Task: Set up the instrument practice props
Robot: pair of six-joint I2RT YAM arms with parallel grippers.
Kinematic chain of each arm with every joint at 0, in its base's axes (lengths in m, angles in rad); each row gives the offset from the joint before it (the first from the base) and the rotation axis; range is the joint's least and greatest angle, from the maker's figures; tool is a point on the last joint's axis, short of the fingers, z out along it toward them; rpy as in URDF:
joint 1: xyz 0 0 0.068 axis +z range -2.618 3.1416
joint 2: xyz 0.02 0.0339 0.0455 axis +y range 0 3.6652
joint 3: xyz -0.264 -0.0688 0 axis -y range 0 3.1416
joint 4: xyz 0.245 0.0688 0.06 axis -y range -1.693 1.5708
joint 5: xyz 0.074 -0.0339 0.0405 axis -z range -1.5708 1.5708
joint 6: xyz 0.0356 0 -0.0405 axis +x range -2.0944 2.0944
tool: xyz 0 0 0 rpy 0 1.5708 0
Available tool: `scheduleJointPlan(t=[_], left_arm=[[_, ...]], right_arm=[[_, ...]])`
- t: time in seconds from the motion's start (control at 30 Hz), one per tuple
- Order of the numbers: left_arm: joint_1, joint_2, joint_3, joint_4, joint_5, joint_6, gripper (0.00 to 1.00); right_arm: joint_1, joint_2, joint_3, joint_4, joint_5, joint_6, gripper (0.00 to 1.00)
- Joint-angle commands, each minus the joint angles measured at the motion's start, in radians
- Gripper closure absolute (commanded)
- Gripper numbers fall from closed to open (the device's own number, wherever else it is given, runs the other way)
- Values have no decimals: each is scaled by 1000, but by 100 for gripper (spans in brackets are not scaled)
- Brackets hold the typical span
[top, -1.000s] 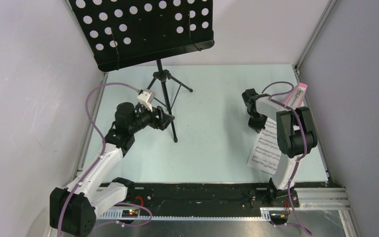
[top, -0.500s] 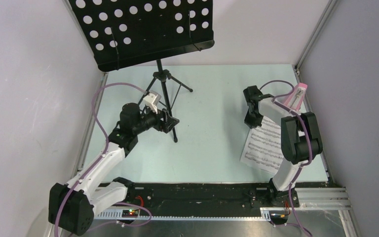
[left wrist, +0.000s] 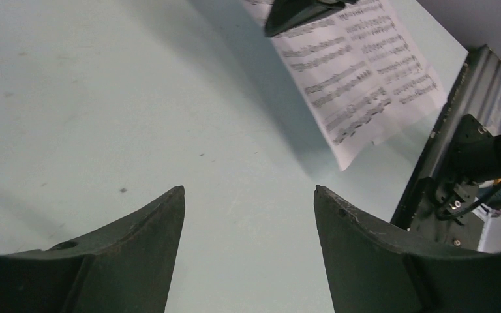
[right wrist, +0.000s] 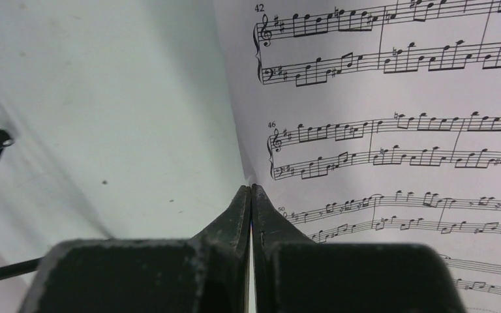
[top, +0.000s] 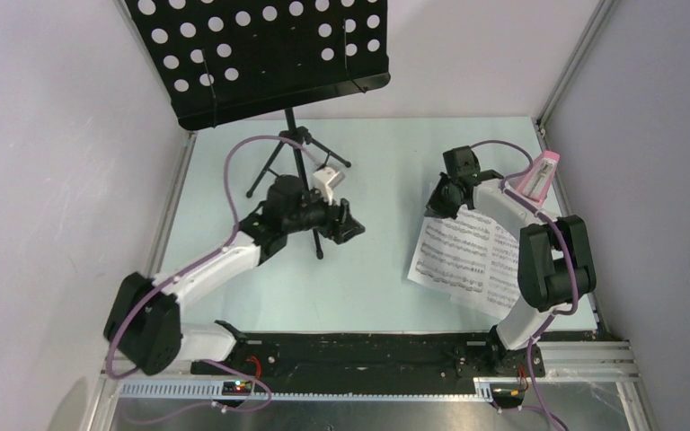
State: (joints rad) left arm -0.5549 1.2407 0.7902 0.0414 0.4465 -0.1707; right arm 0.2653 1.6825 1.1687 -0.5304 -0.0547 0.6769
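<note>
Stand (top: 298, 171): desk top cut off.
Metronome (top: 540, 174): far-right corner, partly hidden.
Right gripper (right wrist: 251, 193): pinching pages (right wrist: 391, 130); pulled left since.
Left gripper (left wrist: 248, 190): spread; swung toward centre.

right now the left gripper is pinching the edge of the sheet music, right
No, it is the right gripper that is pinching the edge of the sheet music; the right wrist view shows its jaws shut on the page. The left gripper is open, holding nothing.
</note>
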Motion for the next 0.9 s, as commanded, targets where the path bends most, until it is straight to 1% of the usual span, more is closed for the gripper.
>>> scheduleJointPlan(t=[0.0, 0.1, 0.27, 0.33, 0.4, 0.53, 0.77, 0.87], left_arm=[[-84, 146, 126, 55, -24, -62, 25], [-106, 311, 233, 60, -10, -140, 27], [-115, 512, 355, 69, 41, -243, 28], [-115, 567, 391, 69, 63, -280, 28], [-117, 603, 413, 68, 83, -314, 28], [-140, 632, 430, 69, 70, -313, 28], [-171, 713, 502, 97, 78, -333, 28], [-173, 754, 554, 98, 92, -352, 33]], right_arm=[[20, -42, 3, 93, -94, 72, 100], [35, -54, 3, 106, -90, 90, 100], [39, -54, 5, 137, -121, 80, 100], [41, -55, 7, 143, -132, 65, 100], [40, -59, 10, 137, -136, 54, 100], [40, -65, 12, 135, -144, 53, 100], [38, -58, 20, 136, -185, 66, 100], [36, -54, 26, 126, -191, 64, 100]])
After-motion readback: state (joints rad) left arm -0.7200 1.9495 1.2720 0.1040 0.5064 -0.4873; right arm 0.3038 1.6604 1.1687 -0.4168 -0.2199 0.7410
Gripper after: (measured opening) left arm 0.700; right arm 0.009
